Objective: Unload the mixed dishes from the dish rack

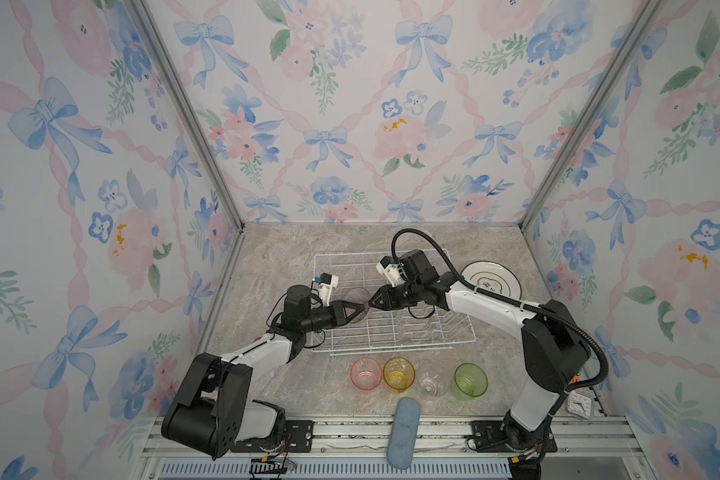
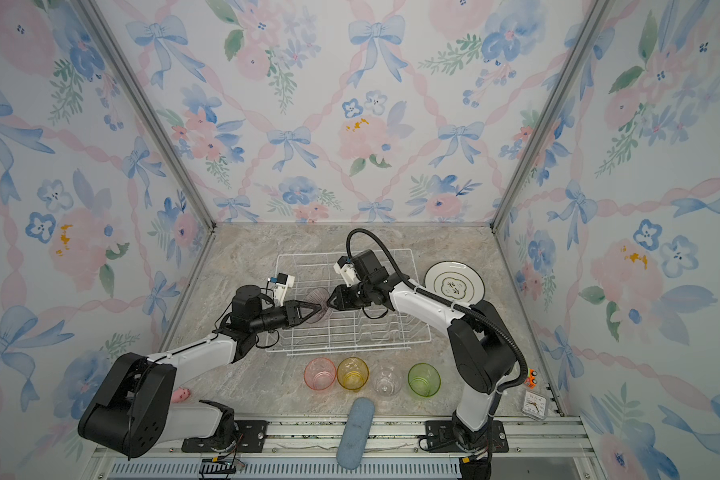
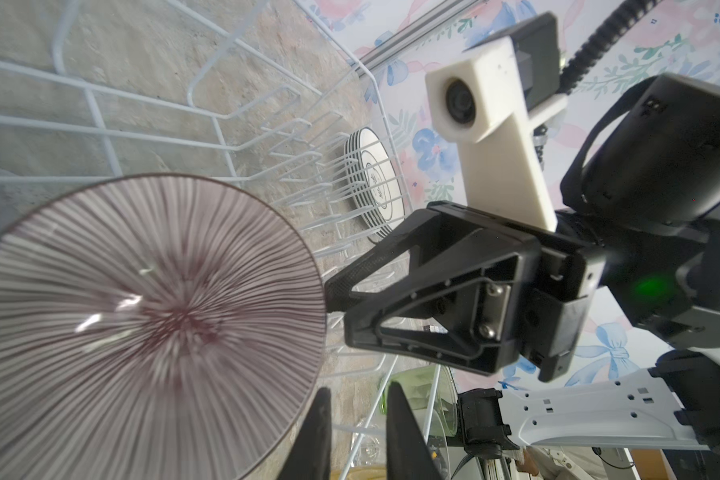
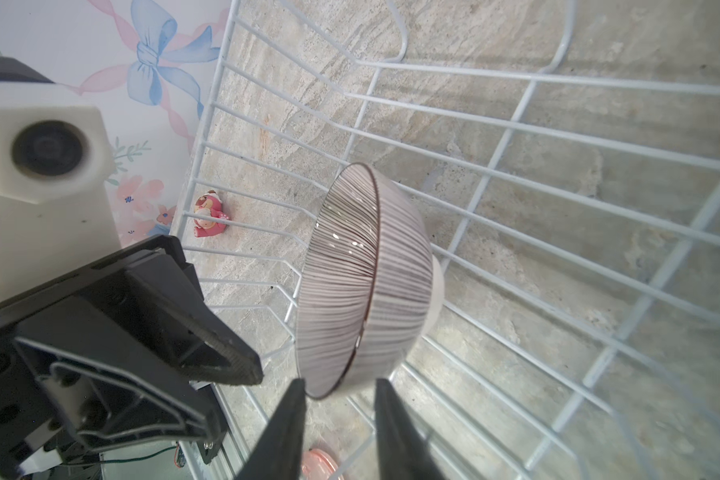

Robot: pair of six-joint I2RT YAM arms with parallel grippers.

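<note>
One bowl (image 1: 356, 301), pink-striped and ribbed, stands tipped on edge over the left half of the rack (image 1: 458, 328), at the centre of both top views. Right pincer (image 1: 373, 305) is closing its jaws across the bowl's wall at the rim. Left pincer (image 1: 362, 311) is near the same rim, narrowed to a slim gap, but not touching it. The bowl looks stiff, glossy and breakable, probably slippery, so the thin rim, one finger inside and one outside, seems the best hold. Four tumblers, pink (image 1: 366, 373), yellow (image 1: 398, 373), clear (image 1: 432, 381) and green (image 1: 470, 380), line the desk (image 1: 292, 257) at lower centre. One stack of plates (image 1: 491, 280) sits at centre right; its count is unclear.
</note>
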